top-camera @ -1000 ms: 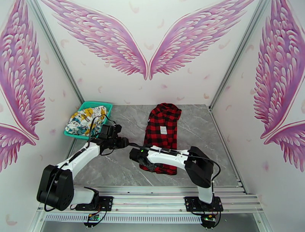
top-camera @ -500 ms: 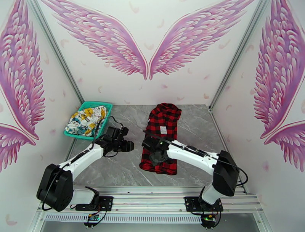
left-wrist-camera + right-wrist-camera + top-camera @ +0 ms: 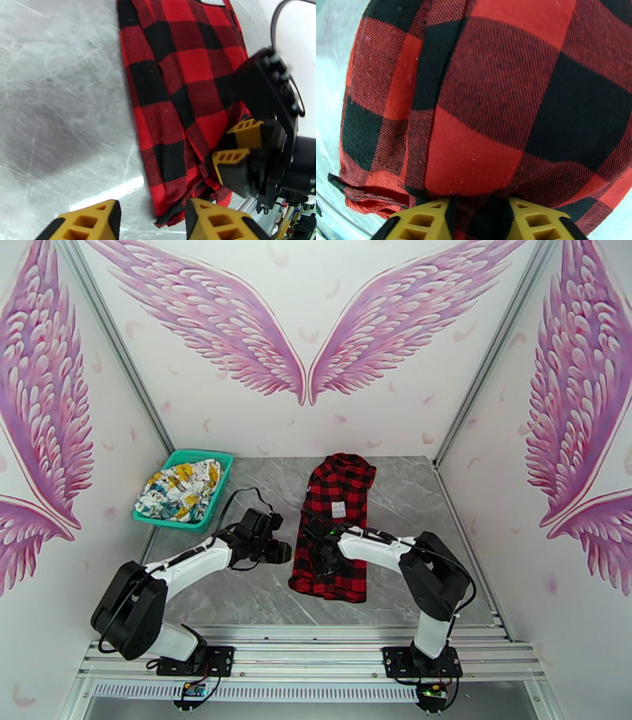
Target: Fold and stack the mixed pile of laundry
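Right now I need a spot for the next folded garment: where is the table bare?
Bare marble table lies between the plaid shirt and the right wall, and, farther back, between the shirt and the teal basket. Crowded: the shirt's near left corner, where left fingers and right fingers meet.

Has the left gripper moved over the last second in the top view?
Yes. The left gripper has shifted right and slightly nearer, away from the teal basket and up to the plaid garment's left edge.

The bottom edge cuts off my right fingers [image 3: 422, 221]; the plaid garment's [image 3: 336, 485] white lettering [image 3: 338, 508] is too small to read.
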`<state>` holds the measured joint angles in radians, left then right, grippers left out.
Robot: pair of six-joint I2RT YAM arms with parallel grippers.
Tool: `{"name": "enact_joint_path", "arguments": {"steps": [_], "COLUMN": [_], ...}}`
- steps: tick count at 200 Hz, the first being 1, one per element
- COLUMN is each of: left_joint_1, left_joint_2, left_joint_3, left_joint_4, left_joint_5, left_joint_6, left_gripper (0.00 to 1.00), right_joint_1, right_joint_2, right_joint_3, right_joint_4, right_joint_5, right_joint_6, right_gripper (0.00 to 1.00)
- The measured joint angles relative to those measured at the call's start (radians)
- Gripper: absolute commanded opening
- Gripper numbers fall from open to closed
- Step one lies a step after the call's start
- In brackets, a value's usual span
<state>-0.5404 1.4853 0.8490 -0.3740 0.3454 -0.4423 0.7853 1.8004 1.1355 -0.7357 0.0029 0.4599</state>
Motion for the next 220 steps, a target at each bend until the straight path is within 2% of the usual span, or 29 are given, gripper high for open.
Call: {"name": "enact_joint_path", "arguments": {"steps": [14,27,53,76,117,142,205,220], "left_joint_1": [-0.009,-0.024,-0.066,-0.105,-0.184,-0.204,-0.242,-0.256], "left_joint_2": [-0.006,-0.022,-0.068,-0.089,-0.079,-0.040,0.044,0.049], "left_joint_3": [-0.008,-0.022,-0.056,-0.090,-0.153,-0.174,-0.182,-0.182], "left_joint_4": [-0.015,-0.029,-0.047,-0.030,0.080,0.145,0.228,0.229], "left_joint_5": [-0.009,-0.015,-0.019,-0.017,-0.005,0.002,0.020,0.016], "left_joint_6": [-0.002,-0.010,-0.039,-0.089,-0.211,-0.264,-0.329,-0.340], "left_gripper": [0.58,0.61,0.65,0.70,0.69,0.69,0.60,0.55], "right_joint_1": [0.006,0.008,-0.027,-0.135,-0.394,-0.498,-0.521,-0.514], "right_joint_2": [-0.045,-0.107,-0.297,-0.445,-0.545,-0.595,-0.611,-0.608], "right_joint_3": [-0.034,-0.064,-0.100,-0.160,-0.405,-0.509,-0.623,-0.640], "right_joint_4": [-0.006,-0.042,-0.105,-0.114,-0.109,-0.095,0.024,0.053], "right_joint_5": [0.000,-0.001,-0.031,-0.082,-0.247,-0.344,-0.483,-0.501], "right_joint_6": [0.013,0.018,0.020,0.023,0.048,0.068,0.127,0.140], "right_gripper": [0.67,0.72,0.76,0.77,0.72,0.68,0.49,0.43]}}
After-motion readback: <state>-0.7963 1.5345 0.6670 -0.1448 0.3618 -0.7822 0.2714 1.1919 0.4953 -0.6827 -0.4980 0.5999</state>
